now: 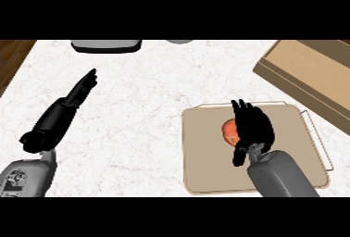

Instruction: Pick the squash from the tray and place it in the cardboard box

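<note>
Readable text: none
Cardboard box (311, 76): plain sides, no print or label seen
Tray (205, 162): no markings
Surface (150, 92): no signs or numbers

orange-red squash (229, 131) on beige tray (205, 162)

We see a white marbled desk (150, 106) carrying a beige tray (205, 176), a cardboard box (311, 69) and a grey appliance (106, 45).

A white marbled counter (150, 115) is being shown, with a strip of dark wood (12, 58) lying along its far left edge. A grey object (106, 45), possibly an appliance, is being cut off at the top, a smaller grey item (179, 41) sitting nearby.
</note>
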